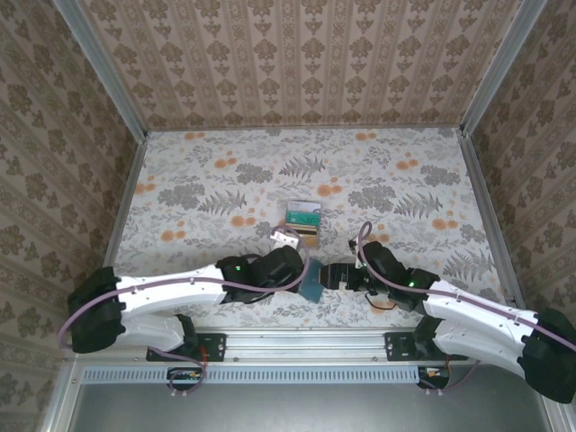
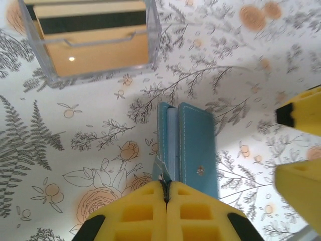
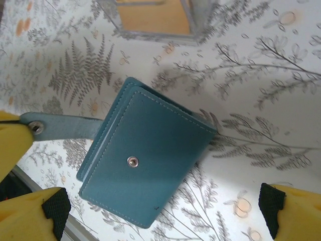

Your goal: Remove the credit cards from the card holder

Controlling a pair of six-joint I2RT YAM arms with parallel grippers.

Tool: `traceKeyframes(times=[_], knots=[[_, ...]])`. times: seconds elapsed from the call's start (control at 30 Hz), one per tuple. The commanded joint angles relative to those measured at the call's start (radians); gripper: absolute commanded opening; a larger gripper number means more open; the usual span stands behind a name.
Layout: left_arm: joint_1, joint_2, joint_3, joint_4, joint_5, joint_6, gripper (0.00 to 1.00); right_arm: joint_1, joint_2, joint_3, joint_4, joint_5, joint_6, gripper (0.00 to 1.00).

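Left end effector point(image 2: 165, 190): yellow padded fingers pressed together, pinching the thin teal strap point(image 3: 65, 125) of the small dark teal stitched card holder point(image 3: 150, 160).
Card holder: folded, with a silver snap stud on its outer face. Its two panels gape slightly along one edge, showing paler grey-blue inside. It sits between the two end effectors, near the table's front edge.
Right end effector point(image 3: 160, 208): yellow fingers spread wide, gripping nothing, just beside the card holder.
Credit cards point(image 2: 93, 37): tan plastic with a dark stripe, standing in a clear plastic box point(image 2: 150, 45) just beyond the card holder. A teal-green card point(image 1: 304, 212) stands behind them.
Table point(image 1: 405, 180): white cloth printed with grey ferns and orange flowers.
Walls point(image 1: 297, 54): tan damask wallpaper with aluminium corner posts point(image 1: 103, 72).
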Motion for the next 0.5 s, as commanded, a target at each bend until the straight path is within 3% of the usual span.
traceKeyframes(times=[0.0, 0.2, 0.33, 0.47], knots=[[-0.010, -0.051, 0.019, -0.047, -0.052, -0.015, 0.00, 0.016, 0.037, 0.041, 0.051, 0.024, 0.002, 1.00], [-0.020, -0.074, -0.012, -0.056, -0.070, -0.049, 0.00, 0.051, 0.125, 0.044, 0.130, 0.011, 0.034, 0.99], [-0.023, -0.083, -0.029, -0.053, -0.072, -0.056, 0.00, 0.080, 0.186, 0.043, 0.199, 0.003, 0.070, 0.84], [-0.027, -0.083, -0.033, -0.043, -0.071, -0.058, 0.00, 0.117, 0.235, 0.083, 0.209, 0.022, 0.077, 0.81]])
